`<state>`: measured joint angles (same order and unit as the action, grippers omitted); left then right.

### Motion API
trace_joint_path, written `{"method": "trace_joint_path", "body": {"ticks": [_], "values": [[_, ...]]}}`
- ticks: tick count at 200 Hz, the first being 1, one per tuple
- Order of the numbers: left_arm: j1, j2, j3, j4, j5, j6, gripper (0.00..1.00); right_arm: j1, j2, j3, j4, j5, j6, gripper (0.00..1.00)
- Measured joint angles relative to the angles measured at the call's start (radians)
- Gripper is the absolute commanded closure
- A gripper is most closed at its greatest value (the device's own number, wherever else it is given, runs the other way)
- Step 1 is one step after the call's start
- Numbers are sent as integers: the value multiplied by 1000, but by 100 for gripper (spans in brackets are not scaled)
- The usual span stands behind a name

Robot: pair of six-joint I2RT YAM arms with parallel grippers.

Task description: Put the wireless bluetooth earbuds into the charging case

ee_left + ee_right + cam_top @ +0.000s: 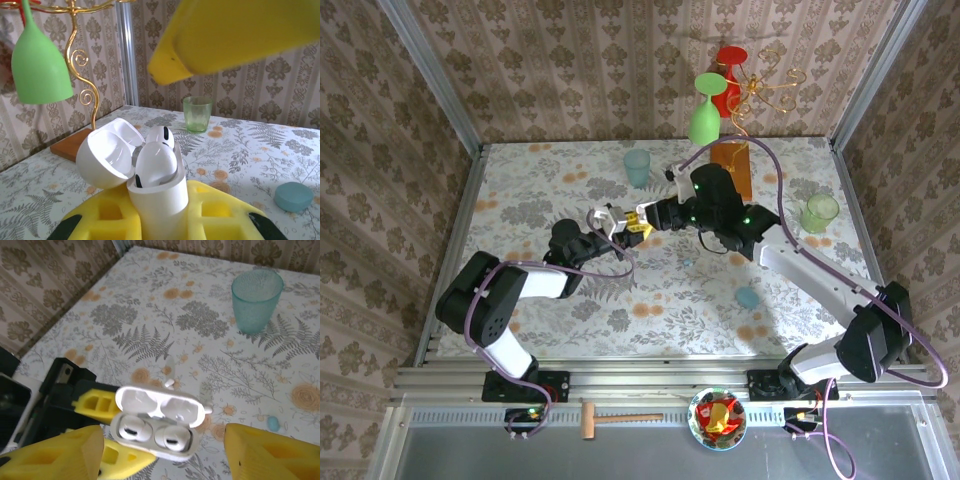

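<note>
Since both white earbuds [172, 439] sit in the open charging case [156, 421], we judge insertion done, maybe lid-closing left. Left hand [605, 221] clamps the case over mid-counter [720, 290]; right hand [662, 204] is apart, close by.

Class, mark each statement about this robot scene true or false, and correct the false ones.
1. The charging case has its lid open. True.
2. Both sockets of the case are empty. False: white earbuds sit in both.
3. The left pincer is shut on the case. True.
4. The right pincer is clamped on the lid. False: its jaws stand open, one on each side of the case and clear of it.
5. The teal cup lies on its side. False: it stands upright on the table.
6. The green wine glass hangs bowl-down from the gold stand. True.
</note>
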<state>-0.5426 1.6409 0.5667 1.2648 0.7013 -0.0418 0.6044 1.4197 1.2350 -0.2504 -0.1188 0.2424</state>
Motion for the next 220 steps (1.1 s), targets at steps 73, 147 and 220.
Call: {"method": "trace_joint_path", "body": {"ticks": [73, 147, 220], "values": [[0, -11, -26, 0, 63, 183, 100, -24, 121, 187, -157, -19, 51, 28], [-2, -27, -40, -8, 57, 217, 100, -26, 194, 273, -358, -19, 35, 25], [2, -59, -40, -2, 43, 139, 100, -28, -52, 68, -291, -73, -183, 29]]}}
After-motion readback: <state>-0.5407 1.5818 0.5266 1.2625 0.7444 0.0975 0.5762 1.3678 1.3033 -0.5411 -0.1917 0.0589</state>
